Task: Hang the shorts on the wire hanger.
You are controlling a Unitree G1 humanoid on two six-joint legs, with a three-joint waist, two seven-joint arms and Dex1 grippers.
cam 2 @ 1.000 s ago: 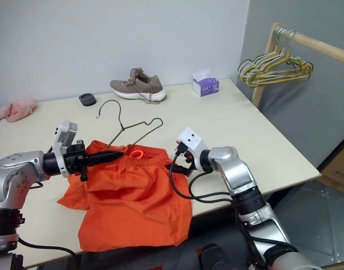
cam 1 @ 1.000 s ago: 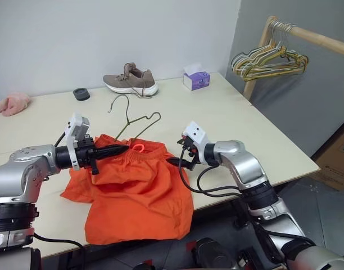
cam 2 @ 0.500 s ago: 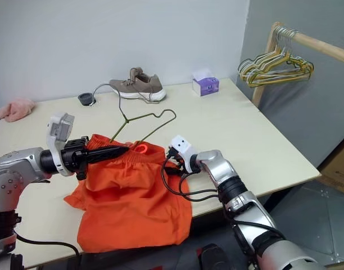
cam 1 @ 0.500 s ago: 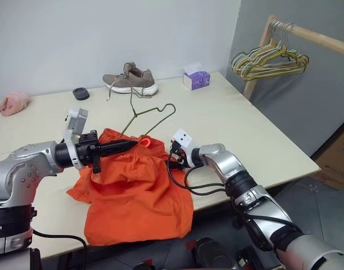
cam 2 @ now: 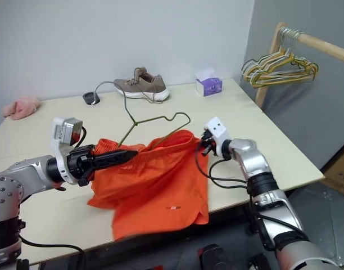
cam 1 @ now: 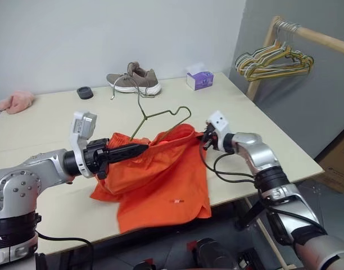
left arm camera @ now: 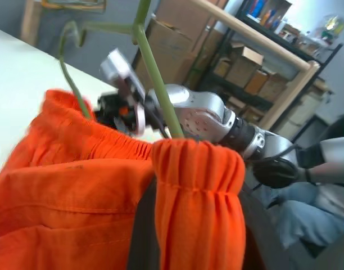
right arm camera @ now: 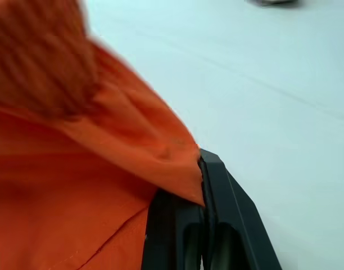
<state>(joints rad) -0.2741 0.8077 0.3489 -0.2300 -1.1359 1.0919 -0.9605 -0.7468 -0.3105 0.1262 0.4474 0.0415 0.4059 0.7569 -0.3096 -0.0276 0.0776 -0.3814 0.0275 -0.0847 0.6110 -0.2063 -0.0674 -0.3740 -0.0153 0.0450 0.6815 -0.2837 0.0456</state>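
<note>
Above the pale desk [cam 1: 256,121], the left fingers [cam 1: 139,149], level and pointing right, pinch the shorts [cam 1: 161,177] and the wire hanger [cam 1: 155,115], while the right fingers [cam 1: 201,137] clamp the waistband's far end, stretching it between both arms.

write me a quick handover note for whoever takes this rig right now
Left gripper: shut on the wire hanger and the waistband of the shorts, held above the table.
Right gripper: shut on the far end of the waistband, stretching it sideways.
Hanger: lifted, hook up toward the shoe, lower part tucked in the waistband.
Done: both ends gripped, shorts partly raised.
Left: whether the waistband sits over the hanger's bar can't be told; finish draping it, then release.
</note>
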